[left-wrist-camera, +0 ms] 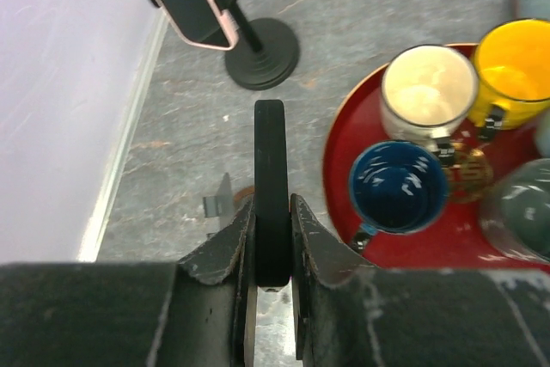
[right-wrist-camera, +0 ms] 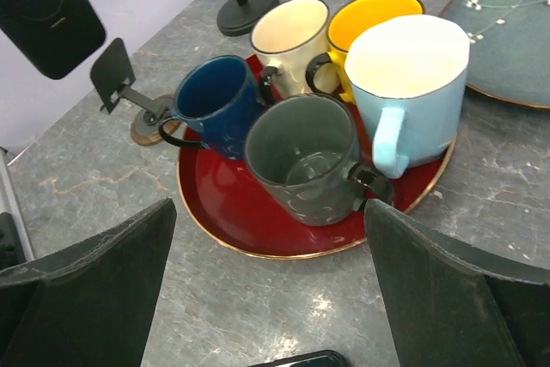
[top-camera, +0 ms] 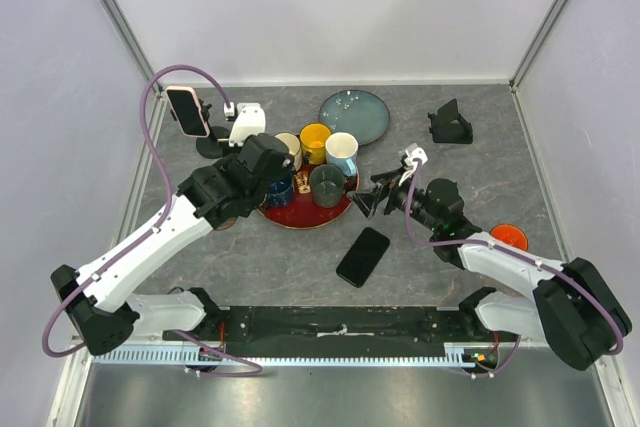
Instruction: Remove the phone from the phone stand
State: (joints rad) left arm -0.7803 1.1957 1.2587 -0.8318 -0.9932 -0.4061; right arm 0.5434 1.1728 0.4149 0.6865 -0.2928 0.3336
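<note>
My left gripper (left-wrist-camera: 271, 205) is shut on a black phone (left-wrist-camera: 269, 178), seen edge-on between its fingers. In the right wrist view that phone (right-wrist-camera: 43, 10) hangs at the top left, lifted above a small stand (right-wrist-camera: 129, 96) with a black plate and a round wooden base. The same stand (left-wrist-camera: 219, 204) shows just left of the fingers. In the top view the left gripper (top-camera: 258, 169) hovers by the red tray's left edge. My right gripper (top-camera: 372, 197) is open and empty, facing the tray (right-wrist-camera: 215, 212) from the right.
A pink-cased phone (top-camera: 187, 110) sits on a tall stand at the back left. Another black phone (top-camera: 363, 256) lies flat on the table. The tray holds several mugs (top-camera: 327, 185). A blue plate (top-camera: 355, 115), a black stand (top-camera: 450, 125) and an orange object (top-camera: 509, 237) are on the right.
</note>
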